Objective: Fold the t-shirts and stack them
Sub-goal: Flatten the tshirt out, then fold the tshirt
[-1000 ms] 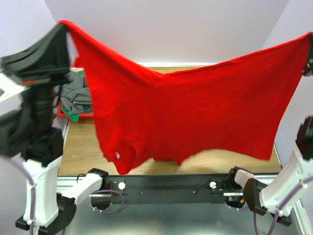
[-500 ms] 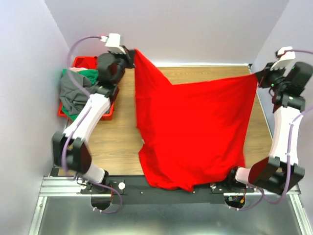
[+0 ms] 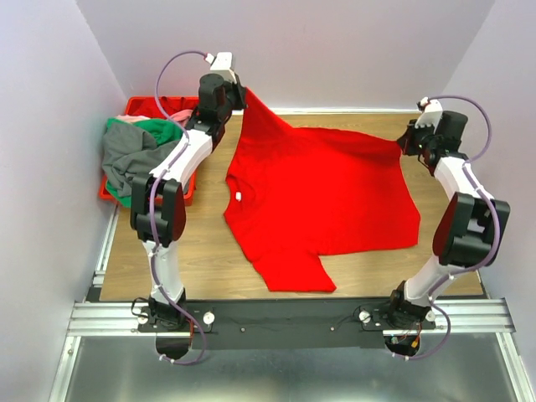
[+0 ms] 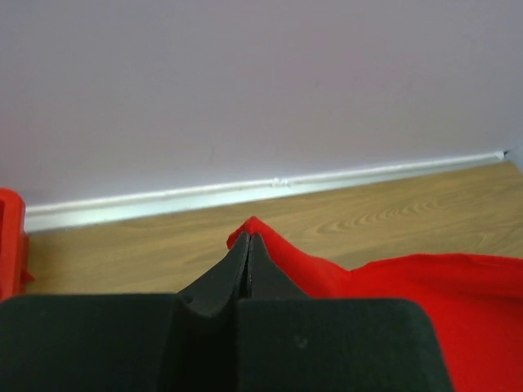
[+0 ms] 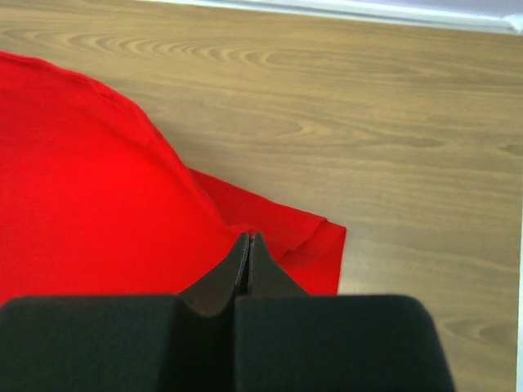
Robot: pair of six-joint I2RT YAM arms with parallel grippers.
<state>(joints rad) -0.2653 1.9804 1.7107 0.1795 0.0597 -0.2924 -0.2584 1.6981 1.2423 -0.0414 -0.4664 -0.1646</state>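
The bright red t-shirt [image 3: 327, 193] lies spread across the wooden table [image 3: 193, 243], its small white neck label [image 3: 238, 198] on the left side. My left gripper [image 3: 244, 89] is at the shirt's far left corner, near the back wall. In the left wrist view this gripper [image 4: 248, 238] is shut, with a peak of red cloth [image 4: 425, 286] pinched at its tips. My right gripper [image 3: 405, 142] is at the far right corner. In the right wrist view it [image 5: 249, 238] is shut on a bunched fold of the shirt [image 5: 90, 204].
A red plastic crate [image 3: 138, 106] stands at the back left with a grey shirt [image 3: 130, 159], a green one [image 3: 159, 130] and a pink one [image 3: 177, 115] heaped in it and spilling over. The crate's edge [image 4: 8, 237] shows beside my left gripper. Walls close in behind and on both sides.
A second ago both arms held the red shirt stretched high in the air. They have carried it away from me and down, and it now lies on the table with both corners still pinched.
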